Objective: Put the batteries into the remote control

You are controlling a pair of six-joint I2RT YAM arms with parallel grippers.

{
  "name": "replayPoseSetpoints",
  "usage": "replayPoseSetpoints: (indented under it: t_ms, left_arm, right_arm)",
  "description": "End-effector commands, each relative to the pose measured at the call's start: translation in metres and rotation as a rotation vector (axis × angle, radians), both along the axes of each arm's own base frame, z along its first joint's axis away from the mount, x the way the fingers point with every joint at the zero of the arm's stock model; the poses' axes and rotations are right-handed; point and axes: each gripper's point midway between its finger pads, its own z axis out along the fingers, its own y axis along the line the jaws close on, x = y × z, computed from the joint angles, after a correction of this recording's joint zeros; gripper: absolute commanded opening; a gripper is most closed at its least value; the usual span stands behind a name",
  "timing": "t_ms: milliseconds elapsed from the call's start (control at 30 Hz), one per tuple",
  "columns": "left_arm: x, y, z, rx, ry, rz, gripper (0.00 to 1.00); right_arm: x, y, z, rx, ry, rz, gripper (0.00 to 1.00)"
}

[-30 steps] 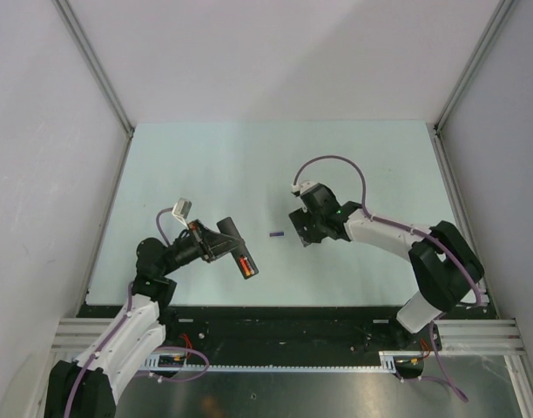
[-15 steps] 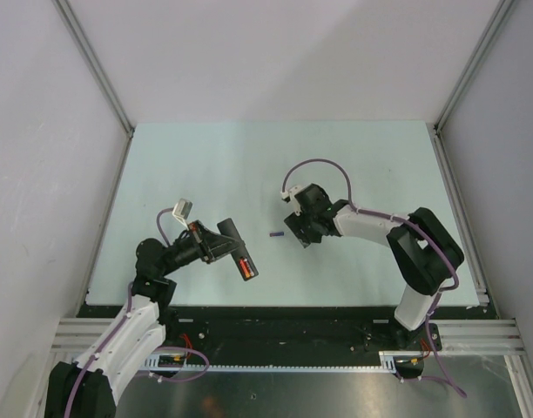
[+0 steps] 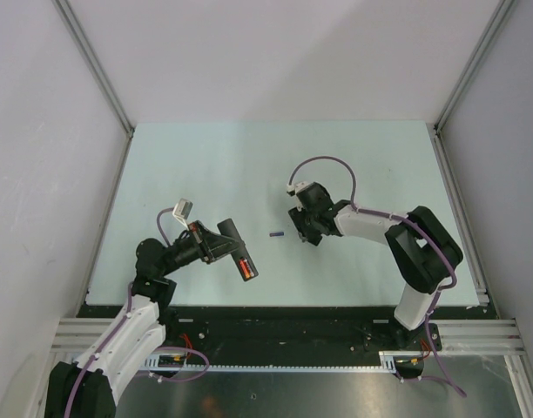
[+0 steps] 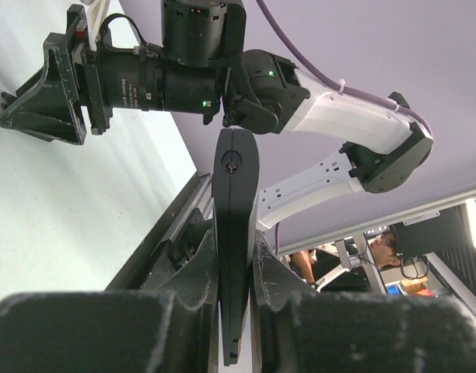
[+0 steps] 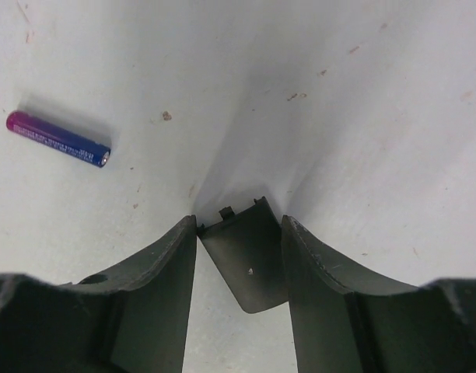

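since a second ago the right arm has folded its elbow in from the right side of the top view, while the right gripper (image 3: 306, 226) has hardly shifted from the middle of the table (image 3: 205, 165). nothing else has moved: the left arm holds the same pose at lower left

in the right wrist view, the right gripper's fingers (image 5: 168, 264) sit low over the table and are part open around the cover piece (image 5: 242, 264), whose tabbed end points away from the camera. the blue-purple battery (image 5: 57, 138) lies loose on the table at the upper left of that view, well apart from the fingers; from above it is just left of the gripper (image 3: 274, 233)

the left gripper (image 4: 235, 256) is clamped on the remote control (image 4: 235, 233), held edge-on and off the table. in the top view a red battery (image 3: 244, 266) shows in the remote's lower end

my reading: one cell looks seated, the blue-purple one still waits, and the right claw is busy with the cover, so it likely has to finish with that before fetching the battery
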Motion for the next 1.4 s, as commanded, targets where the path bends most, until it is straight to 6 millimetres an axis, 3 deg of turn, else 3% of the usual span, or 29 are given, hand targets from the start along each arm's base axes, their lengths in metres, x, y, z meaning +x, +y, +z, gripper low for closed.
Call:
replayPoseSetpoints:
  t_ms: [0, 200, 400, 600, 800, 1100, 1367]
  left_arm:
    - [-0.001, 0.001, 0.006, -0.001, -0.058, 0.006, 0.00]
    - [0.004, 0.002, 0.003, 0.000, -0.039, 0.027, 0.00]
    - [0.010, 0.002, 0.002, 0.008, -0.040, 0.040, 0.00]
    - [0.016, 0.001, 0.000, 0.018, -0.031, 0.051, 0.00]
    - [0.020, 0.001, 0.000, 0.025, -0.027, 0.057, 0.00]
    - [0.021, 0.001, -0.003, 0.030, -0.021, 0.056, 0.00]
    - [0.022, 0.000, -0.002, 0.028, -0.013, 0.056, 0.00]
  right_arm:
    - [-0.029, -0.004, -0.019, 0.036, 0.126, -0.165, 0.49]
    - [-0.023, 0.002, -0.013, 0.147, 0.141, -0.451, 0.55]
    - [-0.023, 0.009, 0.013, 0.151, 0.070, -0.362, 0.68]
    - [-0.048, -0.010, -0.001, -0.039, 0.086, -0.206, 0.68]
    - [-0.053, -0.015, -0.007, -0.099, 0.084, -0.174, 0.67]
    - [-0.060, -0.020, -0.020, -0.145, 0.109, -0.226, 0.57]
    - [-0.067, -0.026, -0.021, -0.167, 0.123, -0.252, 0.34]
